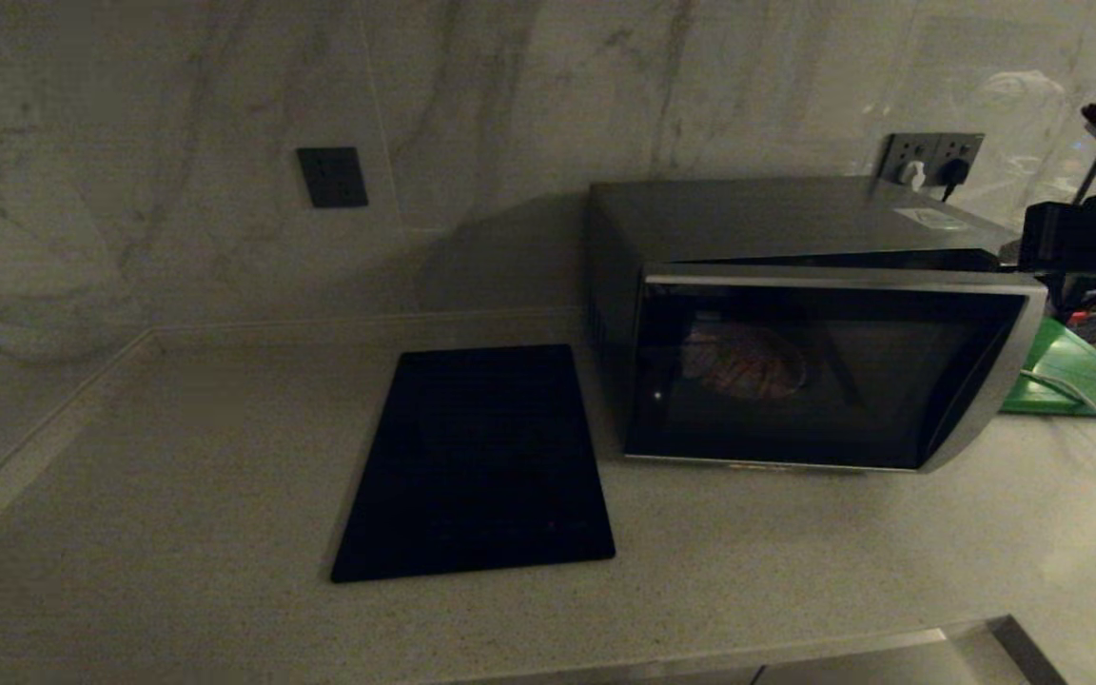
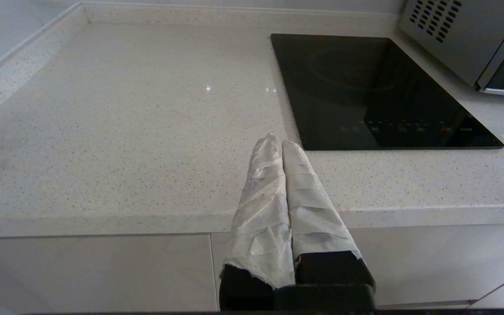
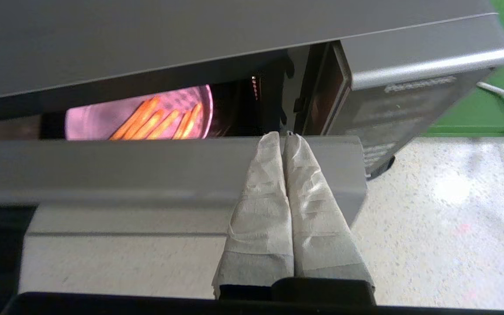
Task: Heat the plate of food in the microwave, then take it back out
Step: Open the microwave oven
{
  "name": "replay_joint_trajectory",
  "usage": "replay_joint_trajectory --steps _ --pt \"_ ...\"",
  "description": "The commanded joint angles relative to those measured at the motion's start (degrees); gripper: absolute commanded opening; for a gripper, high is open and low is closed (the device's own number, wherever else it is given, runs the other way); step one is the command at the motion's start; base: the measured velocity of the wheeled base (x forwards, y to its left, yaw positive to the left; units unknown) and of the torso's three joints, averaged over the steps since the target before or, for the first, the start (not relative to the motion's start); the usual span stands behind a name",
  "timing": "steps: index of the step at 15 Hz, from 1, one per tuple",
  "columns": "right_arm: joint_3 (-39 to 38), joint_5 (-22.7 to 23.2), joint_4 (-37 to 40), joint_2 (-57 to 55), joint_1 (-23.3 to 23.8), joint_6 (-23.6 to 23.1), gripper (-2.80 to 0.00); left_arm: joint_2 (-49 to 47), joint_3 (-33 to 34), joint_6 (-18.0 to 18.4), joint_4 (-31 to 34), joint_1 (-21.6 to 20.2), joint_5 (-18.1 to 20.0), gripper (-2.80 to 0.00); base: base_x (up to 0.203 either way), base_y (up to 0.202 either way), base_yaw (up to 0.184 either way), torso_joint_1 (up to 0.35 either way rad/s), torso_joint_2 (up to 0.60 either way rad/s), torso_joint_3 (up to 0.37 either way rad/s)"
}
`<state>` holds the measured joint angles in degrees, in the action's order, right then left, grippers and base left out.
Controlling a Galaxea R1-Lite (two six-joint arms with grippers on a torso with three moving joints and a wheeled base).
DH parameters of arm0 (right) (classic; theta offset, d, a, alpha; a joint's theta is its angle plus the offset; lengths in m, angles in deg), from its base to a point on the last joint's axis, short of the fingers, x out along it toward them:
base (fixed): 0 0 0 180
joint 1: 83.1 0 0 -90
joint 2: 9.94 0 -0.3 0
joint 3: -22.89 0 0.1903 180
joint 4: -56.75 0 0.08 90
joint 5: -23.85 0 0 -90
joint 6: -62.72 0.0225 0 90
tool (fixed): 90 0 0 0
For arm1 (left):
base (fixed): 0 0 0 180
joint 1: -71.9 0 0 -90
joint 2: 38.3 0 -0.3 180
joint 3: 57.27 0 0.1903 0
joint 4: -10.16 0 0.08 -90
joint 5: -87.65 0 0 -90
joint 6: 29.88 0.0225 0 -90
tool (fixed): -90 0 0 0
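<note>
A: Status? Where's the plate of food (image 3: 147,116)?

B: Inside the microwave (image 1: 795,323), left half of the cavity, lit. Door (image 3: 169,168) ajar by a narrow gap. Right gripper (image 3: 285,136) at the door's top right corner, jaws pressed together, holding nothing. Touching or just beside, can't tell.

A: Step?

B: Door handling, I'd say. Opening or closing, can't tell. Either way the next move is a push on that free edge.

A: Clearance?

B: Green board (image 1: 1076,371) and a cable (image 1: 1090,404) lie right. Induction hob (image 1: 477,466) lies left; bare tabletop (image 1: 177,476) beyond. Left gripper (image 2: 281,141) parked off the near edge, jaws together.
</note>
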<state>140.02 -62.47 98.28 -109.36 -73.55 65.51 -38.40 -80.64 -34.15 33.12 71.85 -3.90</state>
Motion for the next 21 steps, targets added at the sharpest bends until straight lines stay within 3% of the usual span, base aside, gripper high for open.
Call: replay_joint_trajectory --steps 1,6,10,21 --pt "-2.38 0.36 0.25 5.33 -0.61 0.02 -2.80 0.01 0.00 -0.04 -0.02 -0.04 -0.04 -2.80 0.000 0.000 0.000 0.000 0.00 0.000" --pt "-0.25 0.62 0.18 3.30 -0.85 -0.21 -2.80 0.01 0.00 -0.04 -0.02 0.05 -0.03 -2.80 0.000 0.000 0.000 0.000 0.00 0.000" --pt "3.96 -2.92 -0.12 -2.80 -0.86 -1.25 -2.80 0.01 0.00 -0.04 -0.02 0.04 -0.03 -2.80 0.000 0.000 0.000 0.000 0.00 0.000" --pt "2.15 -2.89 -2.26 -4.83 -0.77 -1.56 -2.80 0.01 0.00 -0.04 -0.02 -0.04 -0.03 -2.80 0.000 0.000 0.000 0.000 0.00 0.000"
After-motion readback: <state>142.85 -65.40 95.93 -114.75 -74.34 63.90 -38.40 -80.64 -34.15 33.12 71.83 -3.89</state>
